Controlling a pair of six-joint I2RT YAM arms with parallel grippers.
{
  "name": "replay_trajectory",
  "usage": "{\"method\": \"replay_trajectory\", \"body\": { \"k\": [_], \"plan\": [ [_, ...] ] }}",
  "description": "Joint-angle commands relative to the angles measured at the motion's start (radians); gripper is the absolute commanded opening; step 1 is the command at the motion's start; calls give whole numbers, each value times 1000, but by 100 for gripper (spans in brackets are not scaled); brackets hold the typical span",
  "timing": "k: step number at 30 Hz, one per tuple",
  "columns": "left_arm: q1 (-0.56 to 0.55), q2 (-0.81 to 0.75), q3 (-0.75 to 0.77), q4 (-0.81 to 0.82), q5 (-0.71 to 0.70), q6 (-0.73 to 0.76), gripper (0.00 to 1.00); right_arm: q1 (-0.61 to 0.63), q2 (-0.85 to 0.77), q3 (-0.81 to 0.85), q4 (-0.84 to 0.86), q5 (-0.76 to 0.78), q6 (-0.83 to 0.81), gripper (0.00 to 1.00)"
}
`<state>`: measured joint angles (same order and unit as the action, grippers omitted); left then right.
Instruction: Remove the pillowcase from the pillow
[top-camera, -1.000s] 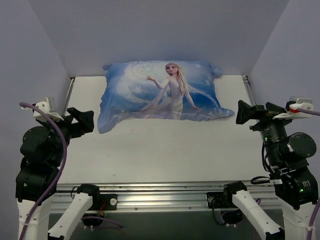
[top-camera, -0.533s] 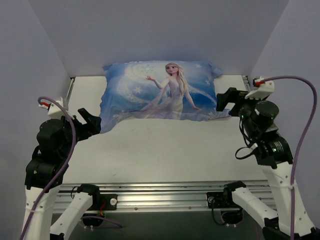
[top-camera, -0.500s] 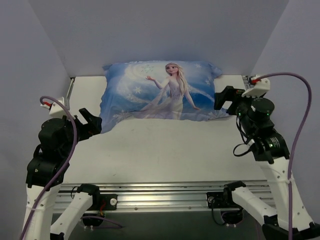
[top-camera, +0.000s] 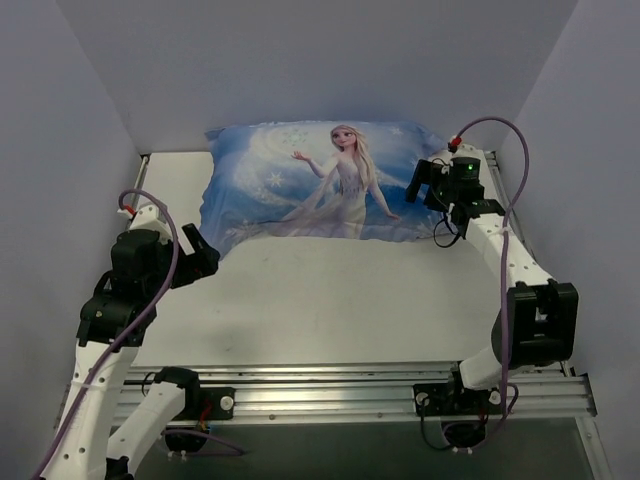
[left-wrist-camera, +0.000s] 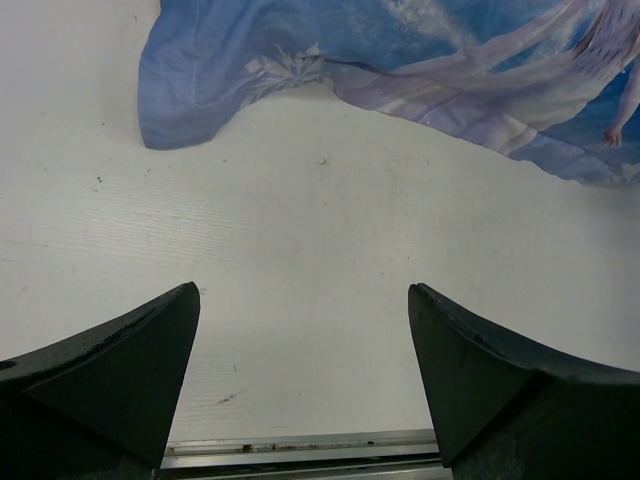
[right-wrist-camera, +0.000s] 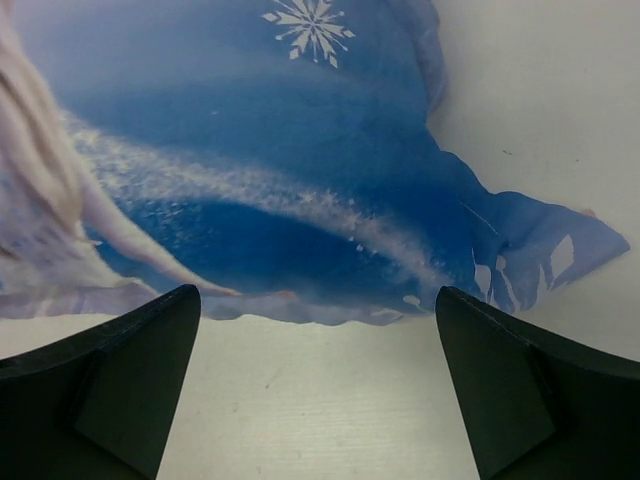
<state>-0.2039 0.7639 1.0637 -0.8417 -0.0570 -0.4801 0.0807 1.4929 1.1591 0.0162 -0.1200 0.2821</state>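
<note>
The pillowcase (top-camera: 320, 180) is blue with a printed blonde woman and snowflakes, and lies puffed at the back of the white table. The white pillow is hidden inside it. My left gripper (top-camera: 200, 255) is open and empty, just off the pillowcase's near-left corner (left-wrist-camera: 175, 115). In the left wrist view its fingertips (left-wrist-camera: 140, 340) frame bare table. My right gripper (top-camera: 425, 180) is open and empty over the pillowcase's right end. In the right wrist view the wavy near edge of the pillowcase (right-wrist-camera: 300, 200) lies just beyond the open fingers (right-wrist-camera: 500, 360).
White table (top-camera: 330, 300) fenced by grey walls left, back and right. A metal rail (top-camera: 330, 385) runs along the near edge, also seen in the left wrist view (left-wrist-camera: 300, 445). A loose flap of cover (right-wrist-camera: 545, 250) sticks out at the right end.
My right arm has swung forward and left from the table's right side to over the pillowcase's right end. My left gripper has moved right, closer to the near-left corner.
</note>
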Motion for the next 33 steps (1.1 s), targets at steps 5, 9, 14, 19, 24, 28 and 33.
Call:
{"method": "replay_trajectory", "body": {
  "k": [5, 9, 14, 19, 24, 28, 33],
  "plan": [
    [-5, -31, -41, 33, 31, -8, 94, -12, 266, 106, 102, -128, -144, 100],
    [-9, -23, -47, 39, 13, 8, 94, -13, 369, 183, 25, -207, -202, 84],
    [-9, 5, -59, 50, -1, 2, 94, 27, 308, 117, -12, -287, -213, 8],
    [-9, 66, -71, 95, 17, -52, 94, 239, 121, -57, -39, -210, -140, 0],
    [-9, 130, -74, 150, 52, -115, 94, 557, -92, -218, -64, -147, 40, 0],
    [-8, 161, -77, 156, 52, -146, 94, 720, -229, -257, -108, -135, 132, 2],
    [-8, 172, -71, 141, 31, -164, 94, 797, -279, -162, -208, -124, 109, 40]
  ]
}}
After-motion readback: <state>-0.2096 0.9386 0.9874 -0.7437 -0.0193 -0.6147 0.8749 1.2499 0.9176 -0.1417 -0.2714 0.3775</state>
